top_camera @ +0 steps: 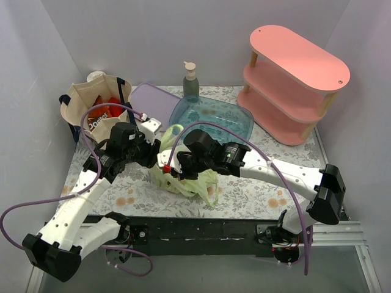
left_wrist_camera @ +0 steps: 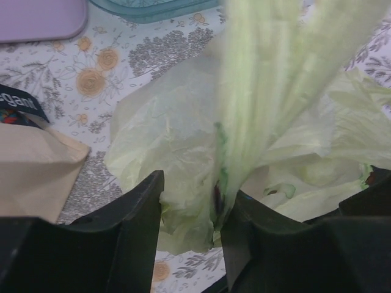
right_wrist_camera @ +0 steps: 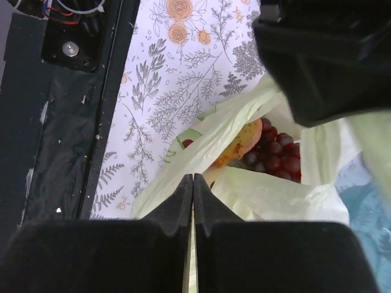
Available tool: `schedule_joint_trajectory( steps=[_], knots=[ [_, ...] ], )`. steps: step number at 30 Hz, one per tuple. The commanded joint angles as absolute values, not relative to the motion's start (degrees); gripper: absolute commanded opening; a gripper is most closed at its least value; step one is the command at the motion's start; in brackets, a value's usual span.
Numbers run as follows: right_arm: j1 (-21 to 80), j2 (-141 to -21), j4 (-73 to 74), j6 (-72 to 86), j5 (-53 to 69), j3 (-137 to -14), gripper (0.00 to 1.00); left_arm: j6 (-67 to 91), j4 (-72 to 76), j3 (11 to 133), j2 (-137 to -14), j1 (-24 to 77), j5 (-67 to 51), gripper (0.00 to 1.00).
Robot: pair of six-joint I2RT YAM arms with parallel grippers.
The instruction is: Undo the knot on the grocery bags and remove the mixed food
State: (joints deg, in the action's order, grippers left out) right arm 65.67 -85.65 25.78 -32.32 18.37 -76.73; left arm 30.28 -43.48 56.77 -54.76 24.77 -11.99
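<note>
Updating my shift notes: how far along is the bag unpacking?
Done: the thin pale-green plastic bag gapes, showing dark red grapes, so it looks untied. In hand: the right pincer is shut on its film; the left pincer stands open around a stretched handle strand. Left: all food seen is inside, including the red chip bag in the beige canvas tote.

Floral table (top_camera: pixel 256 195): green bag (top_camera: pixel 183 182), tote (top_camera: pixel 82 107), tray (top_camera: pixel 211 116), shelf (top_camera: pixel 293 79)

Behind the green bag (top_camera: pixel 183 180) the blue tray (top_camera: pixel 211 116) blocks the way, the canvas tote (top_camera: pixel 82 107) crowds its left; bare table (top_camera: pixel 256 195) lies open right of it.
</note>
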Motion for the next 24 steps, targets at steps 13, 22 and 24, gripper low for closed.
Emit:
schedule_joint_trajectory(
  steps=[13,22,24],
  knots=[
    [59.69,-94.04,3.61,-11.69,-3.33,-70.49,0.01,26.46,-49.92,60.39,-52.48,13.97,-30.22,0.35],
    [49.40,-83.33,1.41,-22.30,-12.40,-59.77,0.01,25.14,-50.54,58.80,-52.56,13.89,-32.43,0.37],
    [49.39,-79.55,4.20,-24.42,-5.59,-59.24,0.05,25.22,-50.54,58.80,-52.82,13.89,-32.34,0.38]
  ],
)
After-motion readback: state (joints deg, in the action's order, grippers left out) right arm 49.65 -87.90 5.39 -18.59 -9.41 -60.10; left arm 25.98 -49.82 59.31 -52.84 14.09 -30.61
